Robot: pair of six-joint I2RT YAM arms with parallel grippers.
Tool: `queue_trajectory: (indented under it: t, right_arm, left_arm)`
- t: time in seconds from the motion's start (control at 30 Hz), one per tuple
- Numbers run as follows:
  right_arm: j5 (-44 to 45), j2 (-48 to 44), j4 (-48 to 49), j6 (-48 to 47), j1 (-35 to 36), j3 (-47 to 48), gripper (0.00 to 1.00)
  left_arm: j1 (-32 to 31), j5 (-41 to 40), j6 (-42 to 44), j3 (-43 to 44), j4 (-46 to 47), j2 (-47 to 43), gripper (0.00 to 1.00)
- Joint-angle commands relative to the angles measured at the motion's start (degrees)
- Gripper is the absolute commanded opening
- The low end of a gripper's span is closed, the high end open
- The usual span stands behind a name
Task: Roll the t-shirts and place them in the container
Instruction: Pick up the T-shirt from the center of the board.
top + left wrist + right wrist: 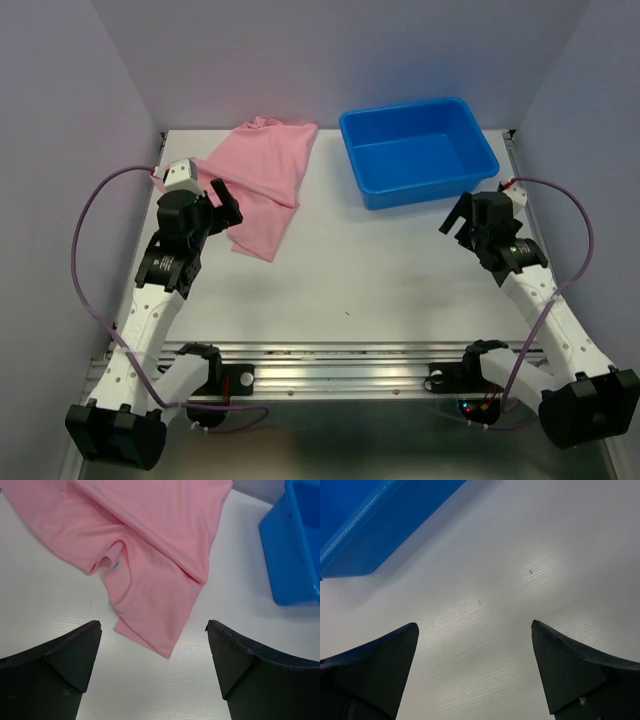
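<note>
There are 2 arms of the same build. The left arm (148,325) and the right arm (552,312) have white link shells dotted with small dark screw holes, joined by black motor housings. The largest is a blocky black housing (115,435) at the near end. A thin purple cable (85,250) loops off the left arm, and a second purple cable (585,250) off the right. The left gripper (228,205) and right gripper (458,222) are black. Close up, the fingers (55,672) are matte, wedge-shaped and tapered. Tiny red lights (470,406), perhaps indicators, glow by the right mount.
</note>
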Motion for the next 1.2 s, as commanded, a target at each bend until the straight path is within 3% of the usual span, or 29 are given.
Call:
queue_trajectory:
  t: [0.0,0.5,0.9,1.0,1.17]
  right_arm:
    - [0.4,-2.1,3.0,-0.4,0.2,-0.9,1.0]
    - [-3.6,-1.2,3.3,-2.5,0.2,-1.7,1.0]
    - [-16.3,-1.2,8.6,-4.4,1.5,-0.8,1.0]
    - [-15.9,-0.6,9.0,-3.7,5.1,-0.9,1.0]
    - [-6.5,3.2,7.9,-2.7,16.6,-0.6,1.0]
  left_arm:
    - [0.0,1.7,1.1,0.0,3.0,-1.1,0.99]
    - [0.0,1.8,-1.4,-0.9,2.3,0.9,0.99]
    - [0.0,-0.5,-3.2,-3.0,2.2,4.9,0.99]
    - [0.0,-1.2,-4.3,-4.6,3.7,5.6,0.99]
    - [0.0,-1.0,-6.7,-3.0,-1.6,14.4,0.99]
